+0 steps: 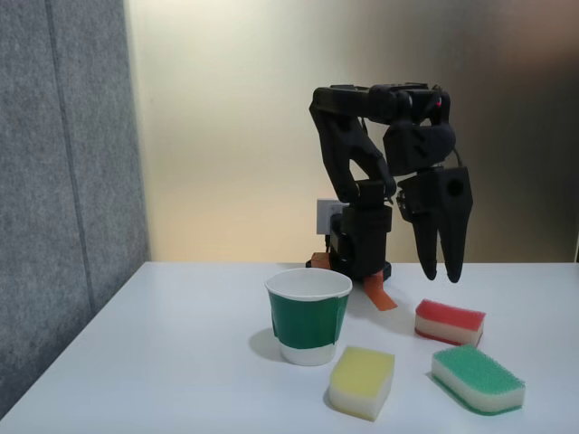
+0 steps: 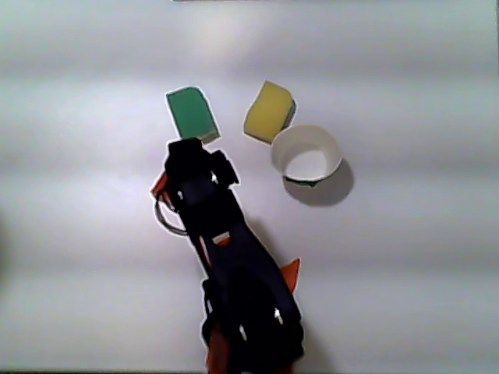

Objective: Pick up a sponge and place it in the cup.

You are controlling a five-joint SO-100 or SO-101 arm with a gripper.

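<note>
The sponge (image 1: 450, 322), red on top with a cream foam base, lies on the white table (image 1: 181, 362) to the right of the cup in the fixed view. In the other view just a red sliver of this sponge (image 2: 160, 185) peeks out beside the black arm. The cup (image 1: 308, 316) is green paper with a white rim and stands upright; its white inside (image 2: 306, 153) looks empty. My gripper (image 1: 441, 269) points straight down, hanging a little above the red sponge without touching it. Its fingers are apart and hold nothing.
A yellow-topped sponge (image 1: 362, 381) (image 2: 269, 111) lies just in front of the cup. A green-topped sponge (image 1: 478, 379) (image 2: 192, 113) lies near the table's front right. The arm's base (image 1: 360, 244) stands behind the cup, with an orange piece (image 1: 380, 294) beside it. A grey panel (image 1: 63, 181) is on the left.
</note>
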